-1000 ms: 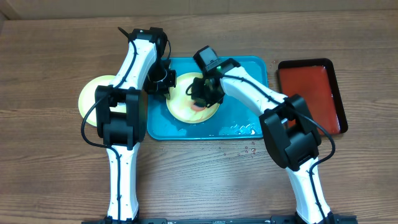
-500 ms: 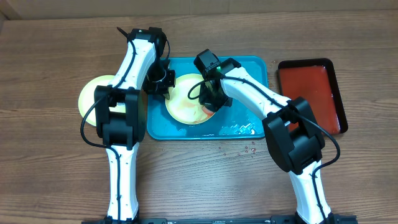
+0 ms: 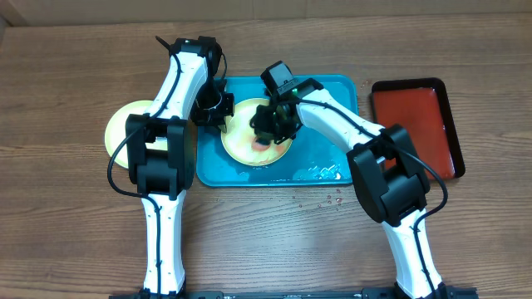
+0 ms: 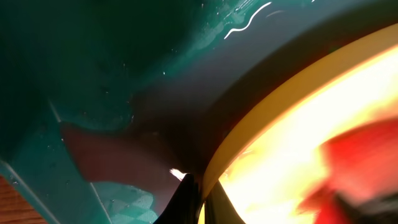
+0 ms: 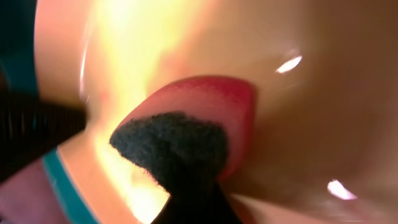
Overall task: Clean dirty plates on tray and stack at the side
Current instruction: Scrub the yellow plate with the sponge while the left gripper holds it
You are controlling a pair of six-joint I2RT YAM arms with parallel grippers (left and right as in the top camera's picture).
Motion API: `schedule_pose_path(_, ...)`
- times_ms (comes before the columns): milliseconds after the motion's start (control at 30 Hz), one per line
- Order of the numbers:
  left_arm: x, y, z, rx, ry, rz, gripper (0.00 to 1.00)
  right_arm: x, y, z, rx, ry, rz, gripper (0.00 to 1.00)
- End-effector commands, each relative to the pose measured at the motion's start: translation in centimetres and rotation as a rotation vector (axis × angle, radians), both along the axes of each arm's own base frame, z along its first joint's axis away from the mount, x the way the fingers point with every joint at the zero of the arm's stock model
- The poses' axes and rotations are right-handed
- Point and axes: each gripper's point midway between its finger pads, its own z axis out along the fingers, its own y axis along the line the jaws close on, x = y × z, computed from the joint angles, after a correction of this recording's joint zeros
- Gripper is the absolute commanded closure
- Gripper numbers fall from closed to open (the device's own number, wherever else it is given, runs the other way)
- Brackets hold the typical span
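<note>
**A:** Entry one: how is the job standing?

**B:** I am judging it partly done. One pale yellow-green side plate [image 3: 119,133] is lying on the table [image 3: 66,241] at the 9 o'clock side of the tray [image 3: 332,91], half hidden under the left arm. Whether another plate is sitting beneath it, I cannot tell. A yellow plate [image 3: 243,149] is being cleaned on the tray. No blue-white plate is showing anywhere.

**A:** Entry two: the hands?

**B:** The right gripper [image 3: 268,129] is pinching a sponge [image 5: 186,118], red with a dark scouring face, and is pressing it onto the middle of the yellow plate. The left gripper [image 3: 219,109] is sitting with its jaws pressed together at the plate's 9 o'clock rim. Whether it is nipping that rim or only bracing it, I cannot tell.

**A:** Entry three: containers and contents?

**B:**
- The tray is holding the yellow plate toward its 8 o'clock part, and a wet patch [image 3: 320,173] is glinting near its 5 o'clock edge.
- A few droplets [image 3: 332,199] are lying on the table just past that edge.
- The red tray [image 3: 411,124], at 3 o'clock of the turquoise one and apart from it, is holding nothing that I am seeing.

**A:** Entry four: what is remaining?

**B:** I am reckoning on finishing this plate, then carrying it over to the side plate and stacking it. The third plate is going unaccounted for.
</note>
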Motion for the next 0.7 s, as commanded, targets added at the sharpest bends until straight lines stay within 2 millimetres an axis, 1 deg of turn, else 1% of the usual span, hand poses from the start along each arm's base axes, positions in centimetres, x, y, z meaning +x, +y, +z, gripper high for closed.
schedule_pose_path(0,0.2,-0.2,-0.7,-0.003,-0.002,-0.002,0.96,-4.2,2.1,-1.4,0.071,0.138,0.115,0.96)
schedule_pose_path(67,0.2,-0.1,-0.7,-0.002,-0.002,-0.002,0.96,-4.5,1.4,-1.4,0.058,0.150,0.126,0.96)
schedule_pose_path(167,0.2,-0.1,-0.7,-0.002,-0.002,-0.002,0.96,-4.1,-0.8,-1.7,-0.019,0.161,0.094,0.96)
schedule_pose_path(200,0.2,-0.1,-0.7,-0.002,-0.002,-0.002,0.96,-3.2,-2.9,-1.6,-0.095,0.139,0.059,0.96)
schedule_pose_path(267,0.2,-0.1,-0.7,-0.002,-0.002,-0.002,0.96,-1.8,-5.0,-1.2,-0.186,0.089,0.022,0.96)
schedule_pose_path(300,0.2,-0.1,-0.7,-0.002,-0.002,-0.002,0.96,-0.4,-7.0,-0.6,-0.274,0.034,-0.010,0.96)
schedule_pose_path(333,0.2,-0.1,-0.7,-0.002,-0.002,-0.002,0.96,0.5,-8.0,-0.2,-0.322,-0.001,-0.027,0.96)
schedule_pose_path(400,0.2,-0.1,-0.7,-0.002,-0.002,-0.002,0.96,1.7,-9.3,0.0,-0.396,-0.057,-0.050,0.96)
schedule_pose_path(500,0.2,-0.1,-0.7,-0.002,-0.002,-0.002,0.96,3.1,-10.0,0.0,-0.441,-0.118,-0.089,0.96)
schedule_pose_path(667,0.2,-0.1,-0.7,-0.002,-0.002,-0.002,0.95,4.3,-8.7,-0.1,-0.403,-0.152,-0.164,0.96)
